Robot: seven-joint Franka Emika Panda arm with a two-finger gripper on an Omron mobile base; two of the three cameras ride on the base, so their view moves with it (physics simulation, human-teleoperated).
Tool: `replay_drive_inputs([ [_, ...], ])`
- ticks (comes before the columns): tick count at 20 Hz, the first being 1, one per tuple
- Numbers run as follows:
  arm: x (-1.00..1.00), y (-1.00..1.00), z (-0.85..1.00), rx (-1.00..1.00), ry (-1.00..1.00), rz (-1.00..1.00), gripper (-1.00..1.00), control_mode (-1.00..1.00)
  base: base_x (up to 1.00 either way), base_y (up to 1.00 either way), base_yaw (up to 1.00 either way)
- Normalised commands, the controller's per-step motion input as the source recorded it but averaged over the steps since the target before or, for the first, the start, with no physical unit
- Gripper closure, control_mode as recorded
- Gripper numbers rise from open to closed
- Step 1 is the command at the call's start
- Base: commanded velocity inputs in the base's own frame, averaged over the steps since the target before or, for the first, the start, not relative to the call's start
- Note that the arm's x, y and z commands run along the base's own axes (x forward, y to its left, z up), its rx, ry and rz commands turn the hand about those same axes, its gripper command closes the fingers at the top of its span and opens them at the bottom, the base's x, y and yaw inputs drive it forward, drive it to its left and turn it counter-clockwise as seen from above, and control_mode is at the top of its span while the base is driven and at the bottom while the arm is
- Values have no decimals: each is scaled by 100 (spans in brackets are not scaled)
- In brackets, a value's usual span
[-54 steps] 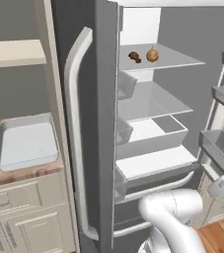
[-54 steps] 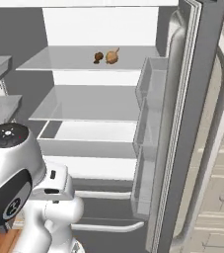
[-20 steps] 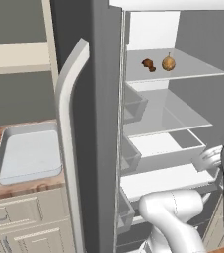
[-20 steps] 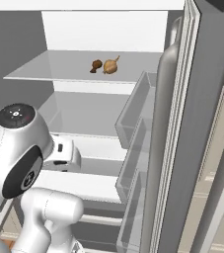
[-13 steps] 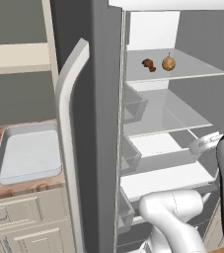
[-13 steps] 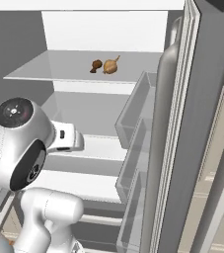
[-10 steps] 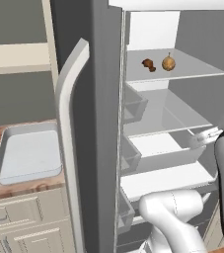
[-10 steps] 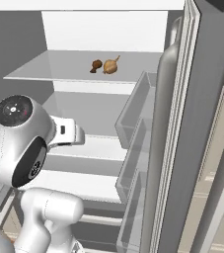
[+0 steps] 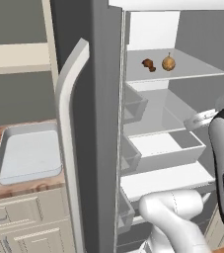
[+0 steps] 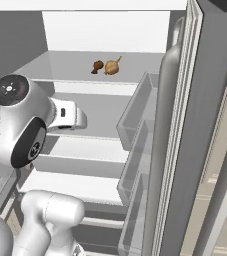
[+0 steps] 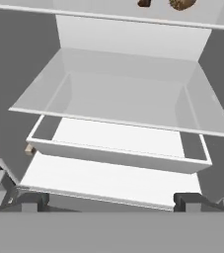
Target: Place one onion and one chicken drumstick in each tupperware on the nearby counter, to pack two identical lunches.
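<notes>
Left base view: one onion [image 9: 168,62], one drumstick [image 9: 148,64]

The white arm rises from the base, bends at its dark-jointed elbow, and extends its forearm level and forward. The pincer [image 11: 108,200] is level, fingertips [image 11: 32,200] spread fully apart, nothing between them.

Glossy white rounded arm [image 10: 45,215] with dark grey joint caps.

Hand view's top edge crops the onion [image 11: 181,4] and drumstick [image 11: 143,3].
</notes>
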Motion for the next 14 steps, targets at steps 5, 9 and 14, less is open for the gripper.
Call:
replay_drive_inputs([
  [5,50,0,25,3,0,-10,-100,-100,0,0,0],
  [9,61,0,4,8,0,-9,-100,-100,0,0,0],
  [14,45,-11,1,8,-4,-7,-100,-100,0,0,0],
])
